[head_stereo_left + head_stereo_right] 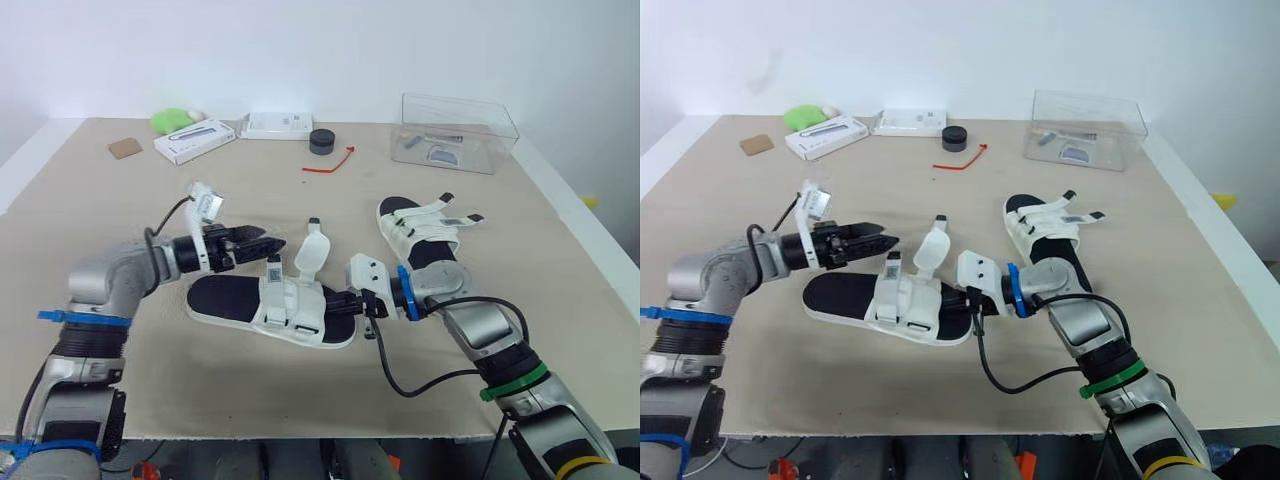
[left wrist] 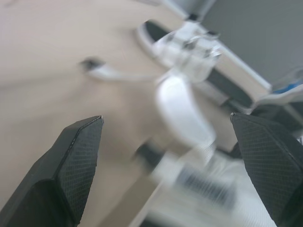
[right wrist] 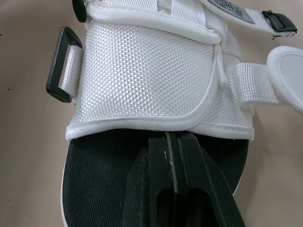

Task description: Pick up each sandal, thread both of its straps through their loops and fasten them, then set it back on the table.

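Note:
The near sandal (image 1: 265, 308), black footbed with white woven straps, lies flat on the table in front of me. One white strap (image 1: 312, 252) stands up loose from it, and a black loop (image 3: 61, 64) shows at the side of the upper. My left gripper (image 1: 272, 243) hovers open just above the sandal's straps, a little left of the raised strap (image 2: 182, 111). My right gripper (image 3: 173, 138) is shut, its fingers lying together on the black footbed (image 3: 102, 179) at the sandal's right end. A second sandal (image 1: 425, 235) lies farther back on the right with its straps loose.
A clear plastic box (image 1: 458, 132) stands at the back right. A black round lid (image 1: 321, 141), a red cord (image 1: 333, 162), two white boxes (image 1: 195, 140) (image 1: 277, 125), a green object (image 1: 175, 119) and a brown card (image 1: 125, 148) line the far side.

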